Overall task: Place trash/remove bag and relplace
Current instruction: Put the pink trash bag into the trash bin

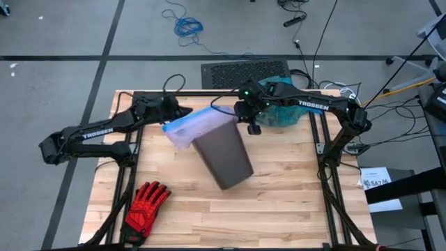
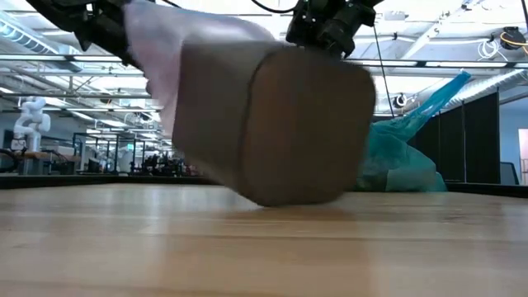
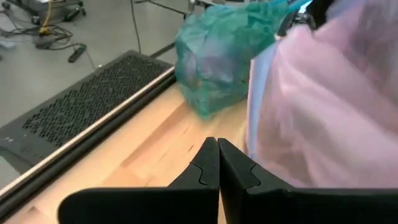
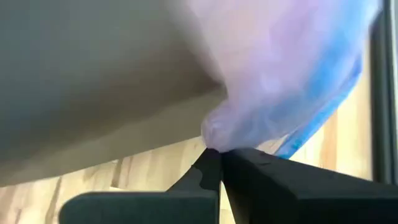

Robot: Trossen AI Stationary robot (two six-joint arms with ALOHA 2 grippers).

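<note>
Bag [image 1: 279,111] teal, crumpled, bulging.

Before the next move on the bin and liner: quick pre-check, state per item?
1. Lilac bag over the mouth of the bin: it is over the mouth end but bunched, not ok.
2. Bin upright on the table: tilted, one edge down in the low view, not ok.
3. Left gripper grip: shut, nothing between the fingers, lilac bag beside it, not ok.
4. Right gripper grip: shut, pinching a fold of the lilac bag at the bin's edge, ok.
5. Teal bag out of the bin: lying at the table's far edge, ok.
6. Glove clear of the work: near corner, ok.
</note>
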